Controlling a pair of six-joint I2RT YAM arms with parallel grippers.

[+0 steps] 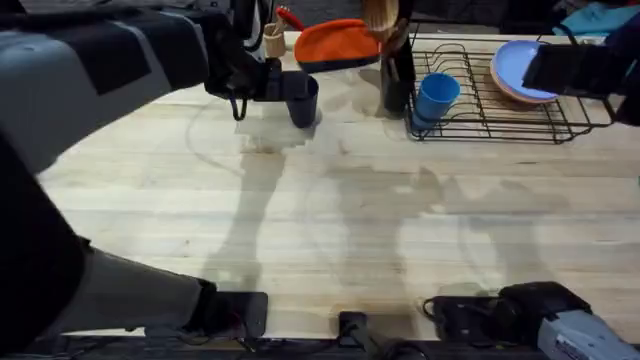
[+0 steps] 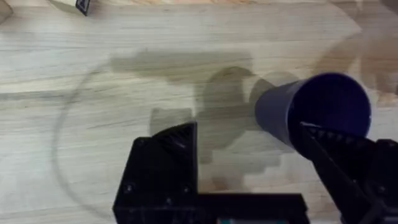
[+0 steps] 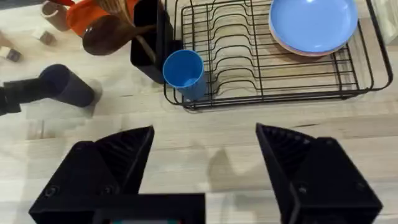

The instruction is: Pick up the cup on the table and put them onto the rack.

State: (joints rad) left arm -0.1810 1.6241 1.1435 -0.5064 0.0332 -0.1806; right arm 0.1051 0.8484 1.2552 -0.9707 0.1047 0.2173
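Left gripper [image 1: 262, 82] sits at the far left of the table [image 1: 330, 230], right at the dark purple cup [image 1: 302, 100]. In the left wrist view the fingers are spread: one finger [image 2: 339, 158] is touching or overlapping the cup's rim edge, the other finger [image 2: 171, 155] is well apart from it with bare wood between — so open, not clamped on anything. Cup stands upright, long axis vertical, mouth up; it lies off to one finger's side rather than centred in the gap. My read: the left arm needn't shift sideways to centre the cup between the fingers before closing, the fingers can pinch it by the rim from here.

Moving right: an orange item [image 1: 335, 45] and a black utensil holder [image 1: 397, 75] stand between the purple cup and the rack [image 1: 520, 120]. Rack is at the far right of the table, well apart from the purple cup. A blue cup [image 1: 436, 98] is already at the rack's left end, blue plates [image 1: 525, 70] at its right end.

Right gripper [image 3: 205, 162] hangs over bare table on the near side of the rack, fingers wide apart, holding nothing. It's nearer the rack; the left arm is clearly nearer the purple cup — so pickup is the left arm's job, and the carry runs rightward past the holder.
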